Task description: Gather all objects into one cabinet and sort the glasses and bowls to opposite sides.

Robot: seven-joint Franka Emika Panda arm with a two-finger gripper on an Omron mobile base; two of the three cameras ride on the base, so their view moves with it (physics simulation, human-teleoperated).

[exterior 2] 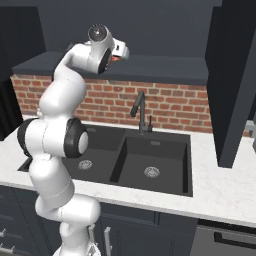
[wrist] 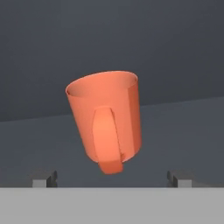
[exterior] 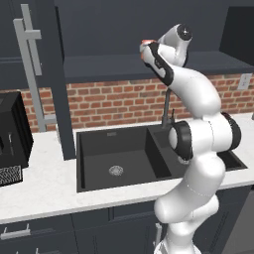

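Hand view: my gripper point(wrist: 112, 179) is wide open, nothing held. Left fingertip point(wrist: 43, 180) sits at the lower left, right one at the lower right, and the orange cup point(wrist: 105, 120) sits dead centre between their lines, straight ahead of me and further out, not yet between the fingers. It stands on the dark cabinet shelf point(wrist: 183, 131), mouth up but leaning a bit in this view; that may be my hand's roll, can't tell. Its long axis runs roughly bottom to top of the view, across my closing direction, which is good. One catch: there's a handle on the side facing me, so this reads as a mug, not a plain tumbler. The handle points at my palm, so the fingers would pass either side of it and close on the body walls. Cup body looks narrower than my opening. Left base view: my hand is raised to the upper cabinet level over the sink point(exterior: 116, 149), with a sliver of orange showing at its tip. Next move, as I judge it: push straight forward along my approach axis until the body is between the fingers, then close. Risk: nudging the handle and spinning the cup.
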